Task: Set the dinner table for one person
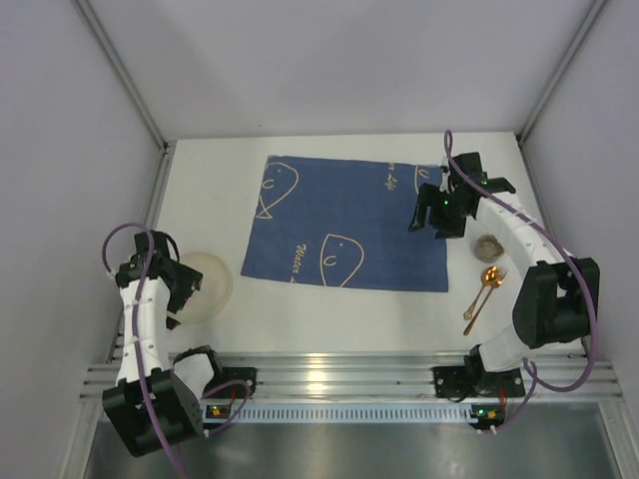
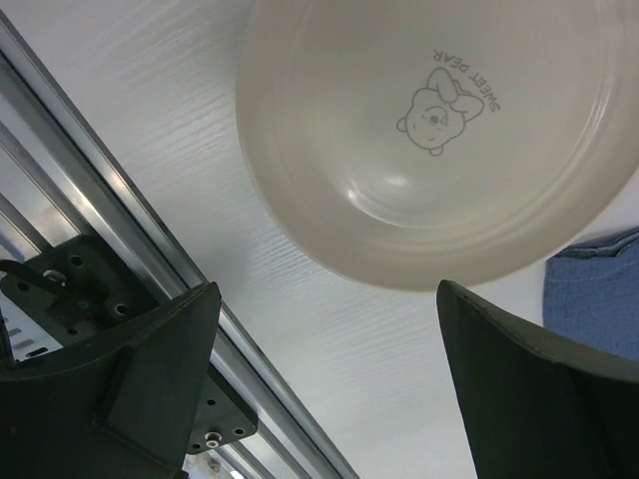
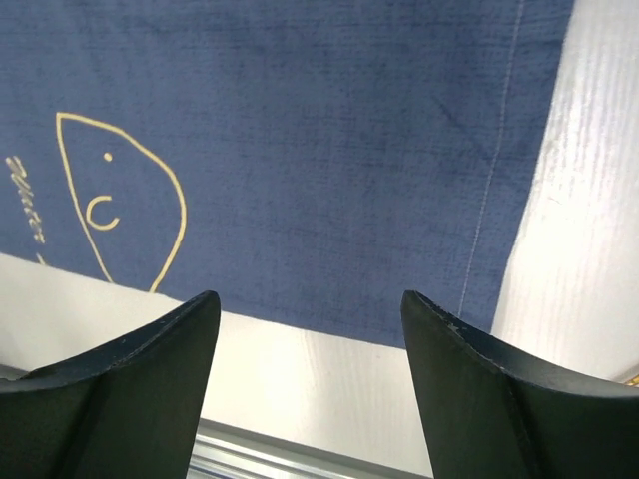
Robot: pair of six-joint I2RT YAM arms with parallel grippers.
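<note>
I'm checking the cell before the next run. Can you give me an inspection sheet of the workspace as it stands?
Surface: matte white dinner table, no spills seen.
Job's things: blue fish-patterned mat flat mid-table; cream bear-print bowl left of it; gold spoon and fork together on its right; small grey round piece beside them, too small to identify.
Clutter: nothing seen.
Grippers: left gripper open, empty, by the bowl; right gripper open, empty, over the mat's right edge.
Cables: purple cables loop along both arms.
Surroundings: grey walls, aluminium rails at the near edge.
</note>
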